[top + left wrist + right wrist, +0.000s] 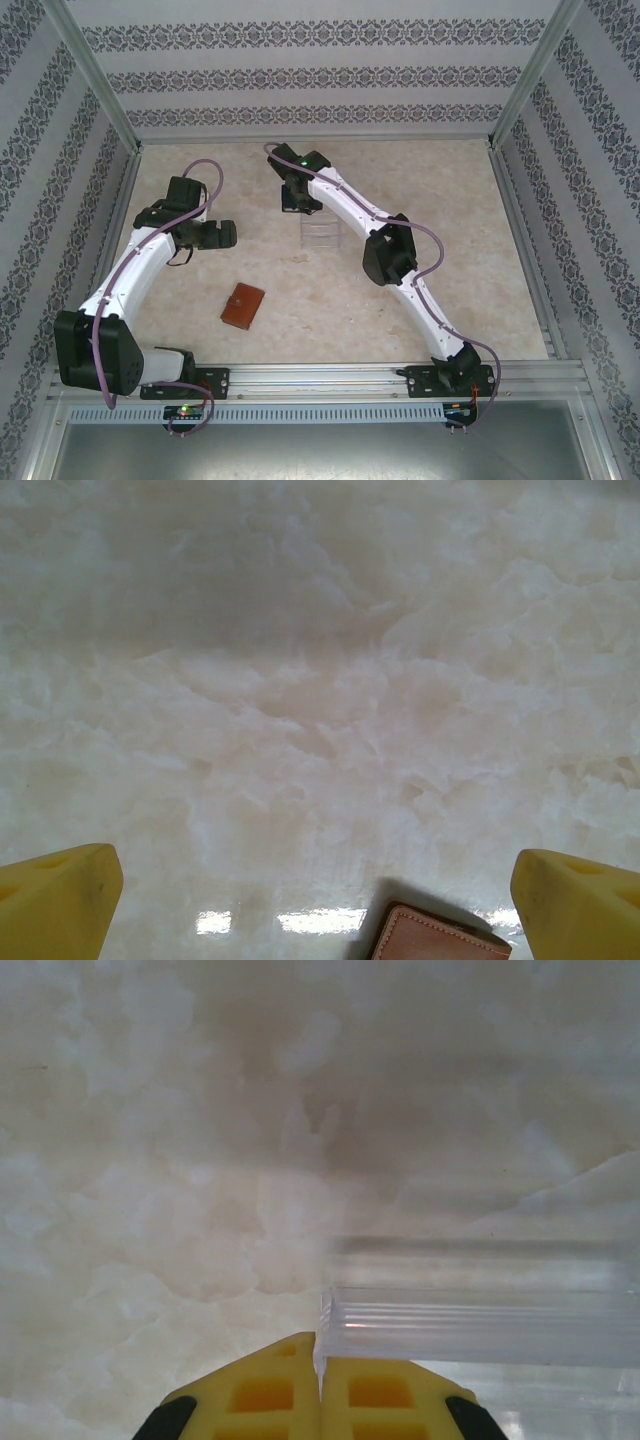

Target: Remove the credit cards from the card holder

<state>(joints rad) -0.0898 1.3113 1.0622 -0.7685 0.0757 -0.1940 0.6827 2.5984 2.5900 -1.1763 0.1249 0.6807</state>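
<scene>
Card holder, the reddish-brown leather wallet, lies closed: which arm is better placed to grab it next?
Probably left. The left gripper is open, a corner of the reddish-brown leather wallet showing between its fingers; the right gripper is shut by the clear plastic stand, farther away.

Pale marbled table point(450, 200); brown card holder point(243, 306) lying flat; clear stand point(322, 232) further back.

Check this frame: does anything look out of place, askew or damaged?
Nothing is spilled or damaged. The wallet lies closed and slanted on the table. One odd point: the right tool is shut at the corner of the clear stand, apart from the wallet, while the open left tool hovers near the wallet.
</scene>
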